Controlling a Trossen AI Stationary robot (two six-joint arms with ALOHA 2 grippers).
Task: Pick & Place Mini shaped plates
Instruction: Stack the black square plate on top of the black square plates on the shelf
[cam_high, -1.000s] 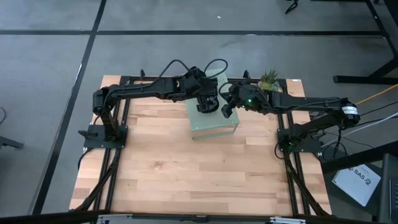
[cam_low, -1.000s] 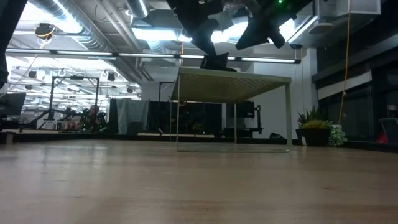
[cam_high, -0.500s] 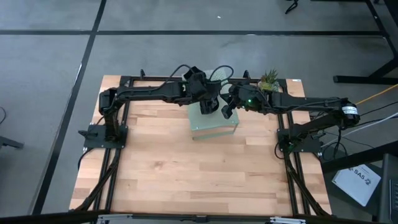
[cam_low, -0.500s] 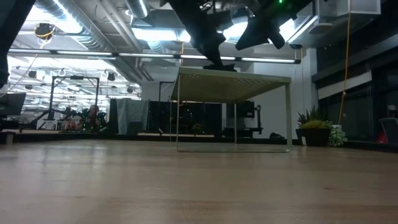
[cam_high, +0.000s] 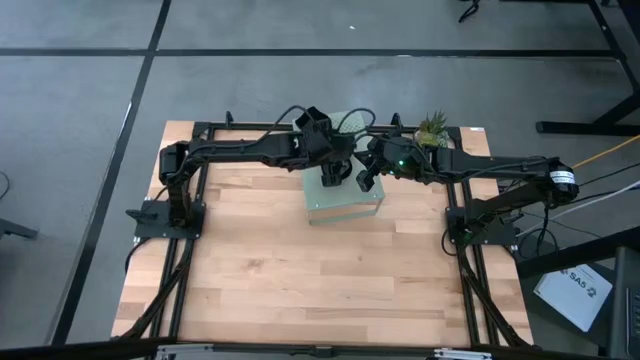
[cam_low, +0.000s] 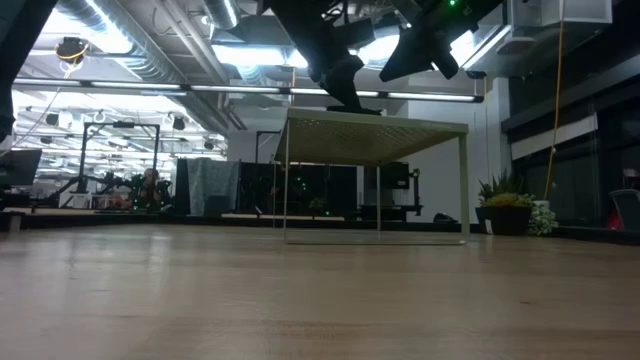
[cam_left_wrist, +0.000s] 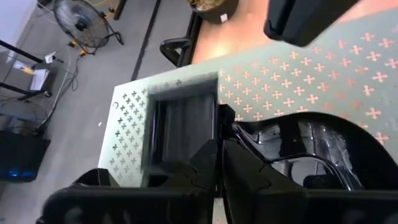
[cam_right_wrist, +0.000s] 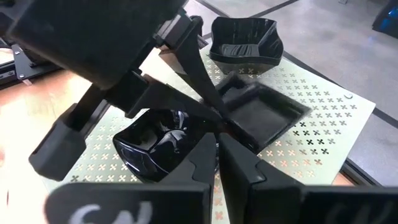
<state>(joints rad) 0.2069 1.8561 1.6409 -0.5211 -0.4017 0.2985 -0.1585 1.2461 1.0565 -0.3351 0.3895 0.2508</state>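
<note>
A pale green perforated box stands at the table's far middle. A glossy black mini plate sits on the box top beside a flat square black plate. My left gripper reaches in from the left and is shut on the square plate's rim. A third black plate rests farther off on the box top. My right gripper hovers shut just right of the left one, above the box, with nothing in it. My left gripper pinches the plate's rim at a corner between its two fingertips, on the side next to the glossy plate. The fingers slant down from the table's left. The plate stands upright with its bottom on the box top.
The box top stands raised on thin walls above the wooden table. A small pineapple-like plant stands at the far right, behind my right arm. The near half of the table holds no objects.
My left gripper has sunk a little toward the box top with the plate. The plate hung just above the box a second ago and now rests on it.
</note>
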